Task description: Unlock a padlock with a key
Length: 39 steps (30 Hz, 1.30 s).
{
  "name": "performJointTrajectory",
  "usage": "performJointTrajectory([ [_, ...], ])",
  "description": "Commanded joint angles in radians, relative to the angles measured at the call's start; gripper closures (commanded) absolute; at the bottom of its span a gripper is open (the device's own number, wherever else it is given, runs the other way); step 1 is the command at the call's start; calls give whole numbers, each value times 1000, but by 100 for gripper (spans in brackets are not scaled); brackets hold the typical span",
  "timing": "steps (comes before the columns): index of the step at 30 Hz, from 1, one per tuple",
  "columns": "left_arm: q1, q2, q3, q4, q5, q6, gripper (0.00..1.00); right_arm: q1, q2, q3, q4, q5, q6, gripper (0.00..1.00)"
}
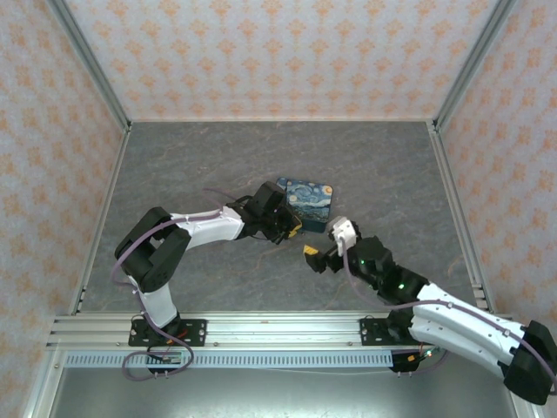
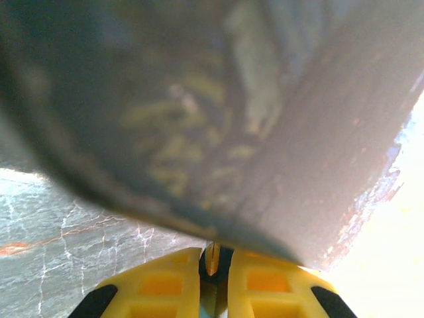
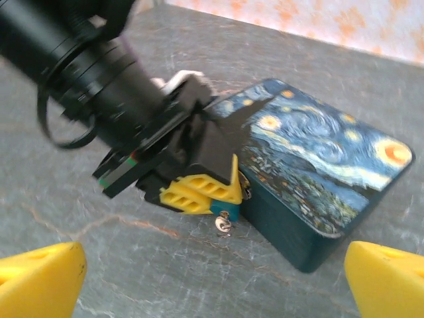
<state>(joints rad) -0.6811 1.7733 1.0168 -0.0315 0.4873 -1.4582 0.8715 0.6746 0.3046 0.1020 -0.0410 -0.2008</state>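
While left gripper (image 3: 228, 194) clamps padlock by box (image 3: 324, 152) | right gripper (image 1: 321, 254) spread nearby

The box (image 1: 311, 197) lies flat on the grey marbled desk (image 1: 174, 165), painted face up. The left gripper (image 1: 287, 228) meets its near-left edge. The right gripper (image 1: 315, 256) is near, clear of the block.

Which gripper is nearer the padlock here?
Left. The left gripper, holding the padlock, is at the near side of the box; the right gripper hangs open, apart from it.
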Motion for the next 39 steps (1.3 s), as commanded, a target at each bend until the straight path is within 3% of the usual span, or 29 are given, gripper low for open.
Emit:
performJointTrajectory([
  [1, -9, -31, 28, -60, 10, -21, 100, 51, 46, -1, 24, 130, -277, 1],
  [8, -11, -22, 30, -54, 11, -33, 100, 87, 234, 39, 87, 213, -458, 0],
  [11, -14, -23, 30, -58, 8, -34, 100, 99, 317, 27, 172, 258, -526, 8],
  [15, -17, -20, 31, -55, 16, -36, 100, 99, 397, 34, 243, 282, -555, 25],
  [28, -24, -6, 44, -57, 34, -35, 100, 100, 631, 62, 419, 250, -565, 49],
  [39, -29, -4, 43, -54, 40, -37, 100, 89, 667, 73, 434, 271, -552, 71],
])
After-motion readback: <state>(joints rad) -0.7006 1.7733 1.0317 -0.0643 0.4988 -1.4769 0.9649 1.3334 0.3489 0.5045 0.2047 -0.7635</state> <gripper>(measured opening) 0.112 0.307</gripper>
